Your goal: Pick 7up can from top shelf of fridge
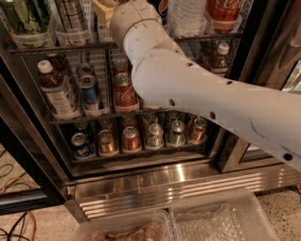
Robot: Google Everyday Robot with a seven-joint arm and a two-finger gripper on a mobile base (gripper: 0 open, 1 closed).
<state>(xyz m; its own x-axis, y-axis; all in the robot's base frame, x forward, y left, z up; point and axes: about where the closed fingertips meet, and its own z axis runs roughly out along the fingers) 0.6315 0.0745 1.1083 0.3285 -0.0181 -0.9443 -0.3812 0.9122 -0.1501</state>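
My white arm (197, 94) reaches up from the right into the open fridge (155, 181), to the top shelf (61, 47). My gripper (104, 9) shows only as a tan part at the top edge, between the shelf's clear lane trays (28, 38). The 7up can is hidden; no pale can with a green 7 shows. On the top shelf I see a green-patterned can (21, 14) at the left, a striped silver can (70, 16), a dark blue Pepsi can (162, 8), a clear water bottle (188, 16) and a red Coca-Cola container (225, 12).
The middle rack holds a white-capped bottle (56, 89), a blue can (91, 94) and a Coca-Cola can (123, 89). The lower rack holds several small cans (141, 136). Two clear plastic bins (221, 219) stand on the floor in front. A dark door frame (249, 70) stands at the right.
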